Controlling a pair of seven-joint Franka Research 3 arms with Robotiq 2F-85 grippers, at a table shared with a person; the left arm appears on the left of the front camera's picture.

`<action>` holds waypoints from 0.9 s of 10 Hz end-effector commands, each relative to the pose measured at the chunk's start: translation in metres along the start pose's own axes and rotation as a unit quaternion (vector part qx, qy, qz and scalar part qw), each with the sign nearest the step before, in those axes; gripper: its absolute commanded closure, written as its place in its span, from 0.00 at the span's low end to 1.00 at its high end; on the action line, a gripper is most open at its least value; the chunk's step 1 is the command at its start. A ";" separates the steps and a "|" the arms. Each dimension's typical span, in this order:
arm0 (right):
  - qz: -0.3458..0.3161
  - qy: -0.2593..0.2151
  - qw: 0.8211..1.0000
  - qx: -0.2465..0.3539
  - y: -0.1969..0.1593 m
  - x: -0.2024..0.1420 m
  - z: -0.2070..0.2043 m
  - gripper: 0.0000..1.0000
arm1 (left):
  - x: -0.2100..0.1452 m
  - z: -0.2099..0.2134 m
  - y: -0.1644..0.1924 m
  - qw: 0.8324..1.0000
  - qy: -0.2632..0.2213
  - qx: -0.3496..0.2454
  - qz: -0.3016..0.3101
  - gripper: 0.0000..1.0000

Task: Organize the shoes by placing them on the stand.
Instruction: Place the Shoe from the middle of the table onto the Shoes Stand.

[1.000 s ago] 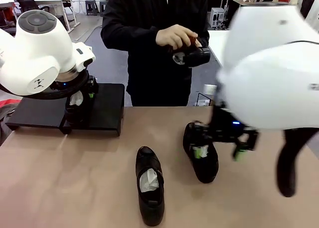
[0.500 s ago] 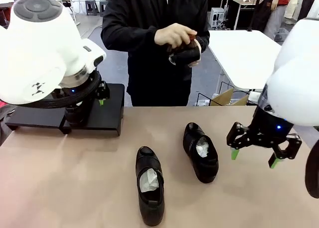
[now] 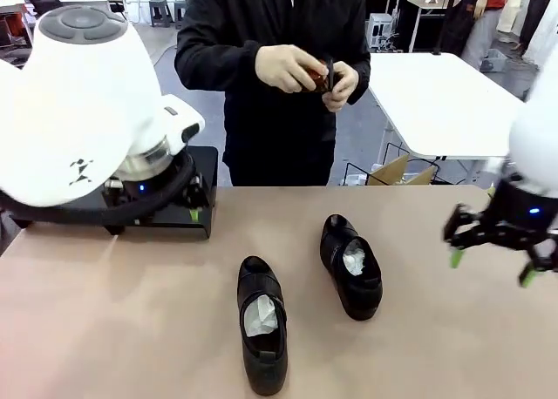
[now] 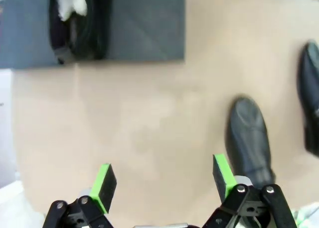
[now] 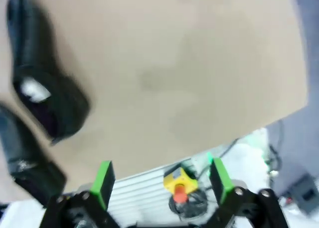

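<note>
- Fingers [image 4: 103, 183] of left gripper [image 4: 163, 178] and right gripper [image 5: 160, 178]: apart, empty.
- One shoe [image 4: 79, 24] sits on the stand [image 4: 144, 24]; near shoe [image 3: 262, 325] and far shoe [image 3: 351, 264] lie on tabletop [image 3: 131, 312].
- Step, as judged: between placements; next calls for straddling a tabletop shoe.

glossy shoes [image 3: 261, 329] — two on table [image 3: 131, 312], one on stand [image 4: 144, 24]

front view: fixed at the robot's edge of the table [image 3: 131, 329], facing the person [image 3: 270, 85] across it. both wrist views: nearer, looking down on the tabletop. all three share the front shoe [image 3: 261, 325] and rear shoe [image 3: 350, 264]; front and left wrist views share the stand [image 3: 207, 159].
</note>
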State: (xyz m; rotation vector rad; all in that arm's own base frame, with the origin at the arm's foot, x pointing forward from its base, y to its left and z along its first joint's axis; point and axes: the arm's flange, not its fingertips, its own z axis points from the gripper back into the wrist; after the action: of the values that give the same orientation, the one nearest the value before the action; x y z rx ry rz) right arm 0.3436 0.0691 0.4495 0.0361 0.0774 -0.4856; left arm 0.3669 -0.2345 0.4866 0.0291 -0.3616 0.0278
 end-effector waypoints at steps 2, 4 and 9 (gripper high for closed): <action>0.005 0.003 1.000 -0.007 -0.028 0.026 0.013 0.00 | -0.039 0.045 0.028 0.996 0.059 -0.053 0.032 0.00; -0.024 -0.001 1.000 -0.002 -0.036 0.026 0.007 0.00 | -0.047 0.040 0.040 0.996 0.069 -0.003 0.053 0.00; -0.024 -0.001 1.000 -0.002 -0.036 0.026 0.007 0.00 | -0.082 0.029 0.014 0.990 0.128 -0.020 0.049 0.00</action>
State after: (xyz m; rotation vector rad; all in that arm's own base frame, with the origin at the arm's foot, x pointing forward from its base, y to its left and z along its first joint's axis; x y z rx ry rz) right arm 0.3513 0.0229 0.4534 0.0268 0.0796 -0.5161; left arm 0.2926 -0.2203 0.4975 -0.0252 -0.1609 0.0957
